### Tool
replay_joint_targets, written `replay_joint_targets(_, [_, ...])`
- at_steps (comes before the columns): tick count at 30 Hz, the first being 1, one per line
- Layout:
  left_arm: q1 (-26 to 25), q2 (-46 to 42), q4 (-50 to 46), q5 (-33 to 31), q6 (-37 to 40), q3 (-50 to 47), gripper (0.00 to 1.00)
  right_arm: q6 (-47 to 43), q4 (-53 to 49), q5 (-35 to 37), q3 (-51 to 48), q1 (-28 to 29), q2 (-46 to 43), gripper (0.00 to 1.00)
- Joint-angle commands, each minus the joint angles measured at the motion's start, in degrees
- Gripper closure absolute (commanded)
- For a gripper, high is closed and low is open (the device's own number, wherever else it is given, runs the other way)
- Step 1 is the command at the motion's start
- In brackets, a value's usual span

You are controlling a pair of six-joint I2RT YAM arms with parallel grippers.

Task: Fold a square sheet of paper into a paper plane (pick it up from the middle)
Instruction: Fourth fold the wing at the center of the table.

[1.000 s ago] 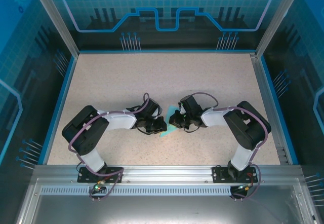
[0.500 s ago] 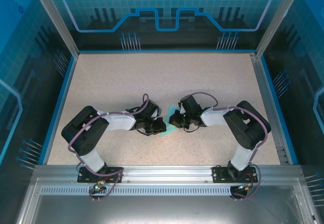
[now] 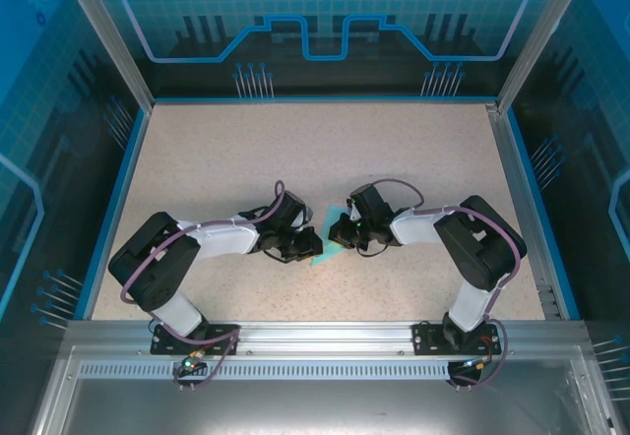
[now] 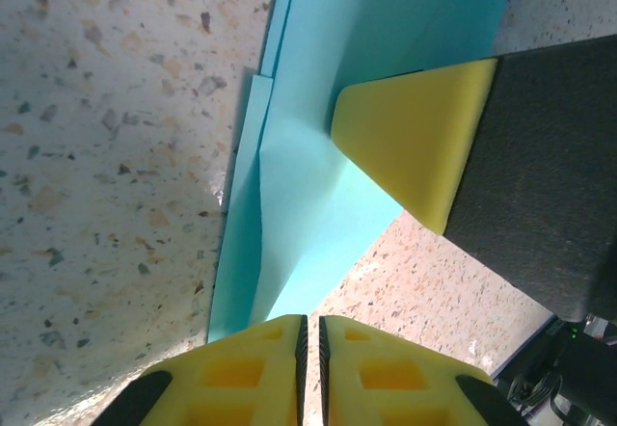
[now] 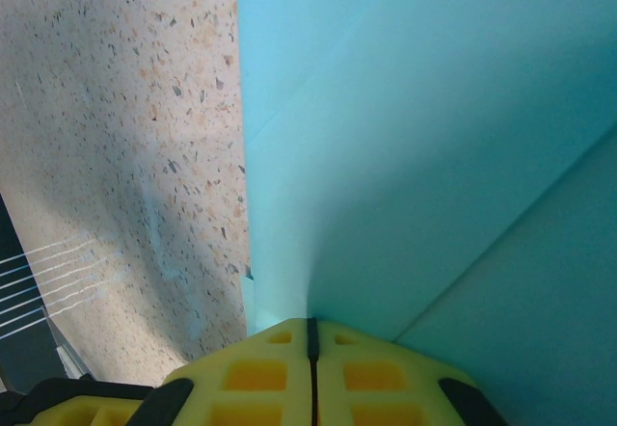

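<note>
The light cyan paper (image 3: 326, 256), folded into layers, lies flat on the speckled table between the two grippers. In the left wrist view the paper (image 4: 318, 195) shows stacked edges and a crease. My left gripper (image 4: 310, 322) hovers at its near corner, jaws nearly touching, with bare table showing through the slit. My right gripper (image 5: 310, 322) is shut and its tip rests on the paper (image 5: 415, 137); no paper shows in the seam. One of its yellow fingers (image 4: 415, 142) sits on the sheet. From above, the left gripper (image 3: 311, 247) and right gripper (image 3: 338, 237) face each other.
The speckled table (image 3: 325, 150) is walled by a blue rim, a metal frame and transparent panels (image 3: 325, 22). Both arm bases stand on the rail (image 3: 325, 337) at the near edge. Cables loop over both wrists.
The left arm's elbow has swung outward to the left and lower. Its gripper stays at the paper. The right arm and the paper have not visibly moved.
</note>
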Motion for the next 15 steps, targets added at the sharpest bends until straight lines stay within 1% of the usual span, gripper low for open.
replay_joint_targets(1, [0.21, 1.08, -0.71, 2.63, -0.59, -1.75, 0.86, -0.90, -6.38, 4.26, -0.80, 0.24, 4.46, 0.93])
replay_joint_targets(15, [0.22, 2.81, -3.47, -0.19, 0.28, -3.34, 0.86, -0.90, -6.76, 4.33, -0.99, 0.11, 5.30, 0.94])
